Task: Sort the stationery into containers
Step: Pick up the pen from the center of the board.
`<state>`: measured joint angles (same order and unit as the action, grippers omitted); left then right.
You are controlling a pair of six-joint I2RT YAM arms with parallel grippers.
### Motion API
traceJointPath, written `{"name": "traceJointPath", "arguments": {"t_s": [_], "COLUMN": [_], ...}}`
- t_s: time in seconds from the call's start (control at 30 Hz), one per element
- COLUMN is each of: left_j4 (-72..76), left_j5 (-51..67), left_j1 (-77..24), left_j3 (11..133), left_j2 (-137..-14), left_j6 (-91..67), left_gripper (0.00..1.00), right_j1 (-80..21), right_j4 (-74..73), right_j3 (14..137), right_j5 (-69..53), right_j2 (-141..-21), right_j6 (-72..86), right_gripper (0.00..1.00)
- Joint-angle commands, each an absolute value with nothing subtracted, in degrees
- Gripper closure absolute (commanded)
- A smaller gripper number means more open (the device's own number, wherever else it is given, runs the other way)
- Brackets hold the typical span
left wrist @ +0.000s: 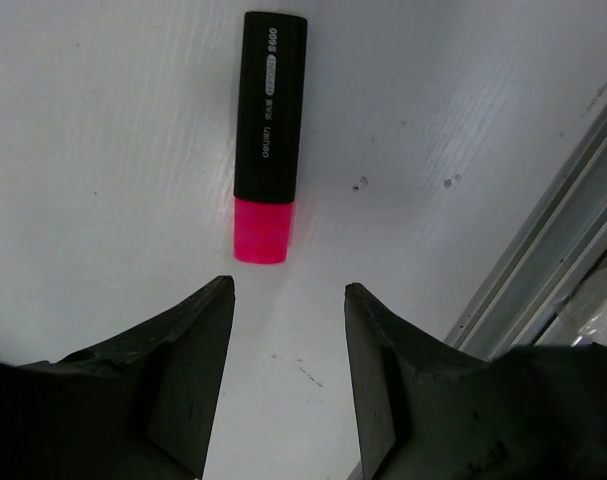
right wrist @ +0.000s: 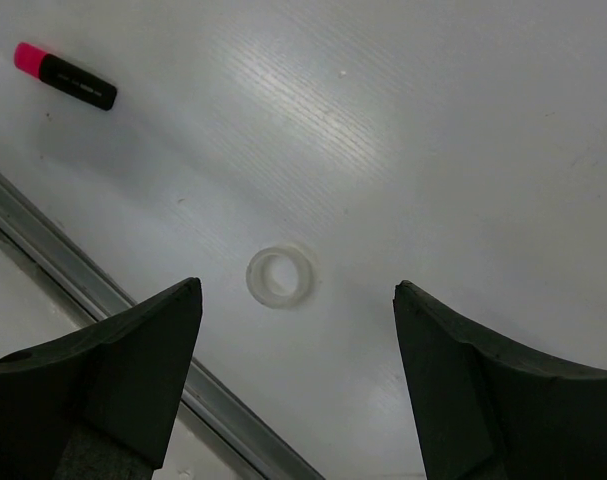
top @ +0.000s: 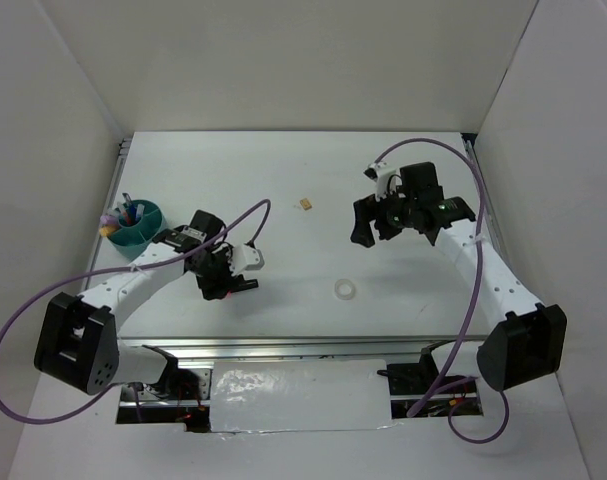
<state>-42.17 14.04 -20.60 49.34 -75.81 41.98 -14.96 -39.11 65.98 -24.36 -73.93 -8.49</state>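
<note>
A white table (top: 303,170) stands boxed in by white walls. The cup (top: 135,226) sits off to the left of the left gripper (left wrist: 288,290) and already holds several pens and markers, so part of the sorting looks done. Three pieces lie loose. A pink marker (left wrist: 268,130) is just ahead of the left gripper's half-spread, empty jaws, pink cap nearest them. A tape ring (right wrist: 280,277) lies on the table, framed between the right gripper's (right wrist: 298,288) wide, empty jaws. An eraser (top: 305,204) rests between the two grippers, farther back. No second container shows.
</note>
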Motion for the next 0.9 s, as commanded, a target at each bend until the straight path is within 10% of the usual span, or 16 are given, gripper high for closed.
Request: {"name": "traceJointPath", "arguments": {"t_s": [0.0,0.43,0.67,0.87], "left_j4": [-37.9,-35.1,-32.5,-33.0], "left_j5": [13.7,51.6,59.3,61.5], "left_j1": [-20.0,7.4,18.0,20.8], "left_j3": [50.4,72.8,72.9,69.1], "left_j2": [-76.2,-61.2,-58.2,-55.9], "left_j6": [42.0,20.6,8.7,10.5], "left_gripper": [0.40,0.23,0.01,0.01], "right_j1": [-16.9,-51.0,-56.0,-56.5], "right_j4": [-41.2,-37.2,-42.8,-44.1], "right_j3": [65.6,80.1,100.1,108.9], "right_j5": [-24.4,-14.4,-14.6,-13.8], "right_j2": [-71.4,-94.3,-113.8,-122.4], "right_j6": [-10.7,-21.3,-27.0,-29.1], "right_gripper": [0.17,0.22,0.23,0.23]}}
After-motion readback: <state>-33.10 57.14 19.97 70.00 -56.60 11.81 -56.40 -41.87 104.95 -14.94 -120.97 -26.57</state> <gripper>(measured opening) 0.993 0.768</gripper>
